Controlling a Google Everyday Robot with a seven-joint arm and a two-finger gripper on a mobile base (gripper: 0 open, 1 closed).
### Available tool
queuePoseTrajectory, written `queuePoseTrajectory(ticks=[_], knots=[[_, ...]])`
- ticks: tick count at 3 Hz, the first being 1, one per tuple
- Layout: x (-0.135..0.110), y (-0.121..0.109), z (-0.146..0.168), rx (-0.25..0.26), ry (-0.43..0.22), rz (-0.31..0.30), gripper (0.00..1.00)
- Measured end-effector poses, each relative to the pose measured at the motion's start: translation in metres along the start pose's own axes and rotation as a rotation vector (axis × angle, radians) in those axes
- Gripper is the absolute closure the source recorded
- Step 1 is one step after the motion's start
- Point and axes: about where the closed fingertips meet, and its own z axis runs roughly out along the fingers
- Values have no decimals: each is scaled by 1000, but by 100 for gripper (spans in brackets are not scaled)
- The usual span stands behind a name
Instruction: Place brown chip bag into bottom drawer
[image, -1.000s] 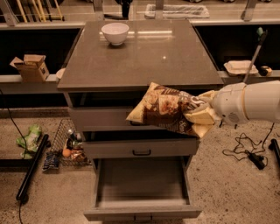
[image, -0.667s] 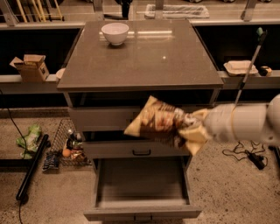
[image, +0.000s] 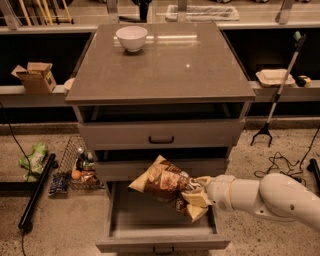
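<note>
Landmark: The bottom drawer (image: 145, 244) is standing pulled out at the foot of the grey cabinet (image: 160, 70), its tray lying open to the camera.
Gripper: My gripper (image: 194, 193) is hovering above the right half of the bottom drawer's tray, behind its front panel.
Grasp: I am clenching the gripper on the brown chip bag (image: 161, 181), pinching the bag's right end between my pale fingers (image: 196, 199).
Brown chip bag: The bag is hanging over the middle of the bottom drawer's tray, tilted, with its left end riding higher and its right end dipping toward the drawer's right wall. Whether its lower corner is touching that wall, I cannot tell.
Arm: My white arm (image: 272, 197) is reaching in from the right of the bottom drawer, lying nearly level and rising slightly toward the wrist.
Wrist: The wrist (image: 222, 192) is crossing above the bottom drawer's right wall, pointing the gripper leftward across the tray.
Upper drawers: Two upper drawers (image: 161, 134) are sitting directly above the bottom drawer, their fronts set further back than its front.
White bowl: The white bowl (image: 131, 38) is resting on top of the cabinet, high above and behind the bottom drawer, toward the left.
Wire basket: The wire basket (image: 75, 165) is standing on the floor (image: 65, 220) just left of the bottom drawer.
</note>
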Motion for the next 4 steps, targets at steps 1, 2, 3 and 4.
queuePoseTrajectory(ticks=[1,2,3,4], knots=[[0,0,1,0,2,-1,100],[42,-4,27,-21,13,17,100],[123,-11,78,-52,36,44,100],[183,-22,125,-61,12,103,100]])
